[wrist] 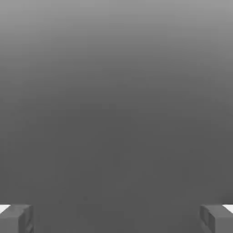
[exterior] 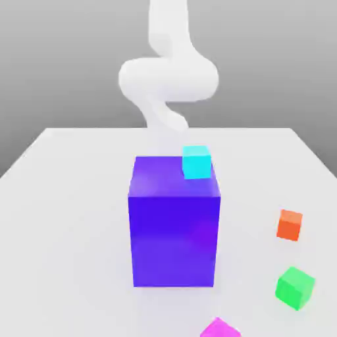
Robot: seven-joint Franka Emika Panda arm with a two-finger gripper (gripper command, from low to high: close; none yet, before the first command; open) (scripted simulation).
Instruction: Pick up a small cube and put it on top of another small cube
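Note:
The small magenta-pink cube [exterior: 220, 328] lies on the white table at the near edge of the exterior view, partly cut off by the frame. The big purple-blue block [exterior: 174, 227] stands mid-table. A small cyan cube [exterior: 196, 162] shows at its top far-right corner; I cannot tell whether it rests on the block or sits behind it. The white arm [exterior: 168, 76] curls behind the block, well away from the magenta cube. In the hand view my gripper [wrist: 116, 218] is open, its grey fingertips [wrist: 18, 218] far apart with nothing between them, facing plain grey.
A small orange-red cube [exterior: 289, 224] and a small green cube [exterior: 295, 287] lie on the table [exterior: 66, 217] toward the exterior view's right. The block is much taller than the small cubes.

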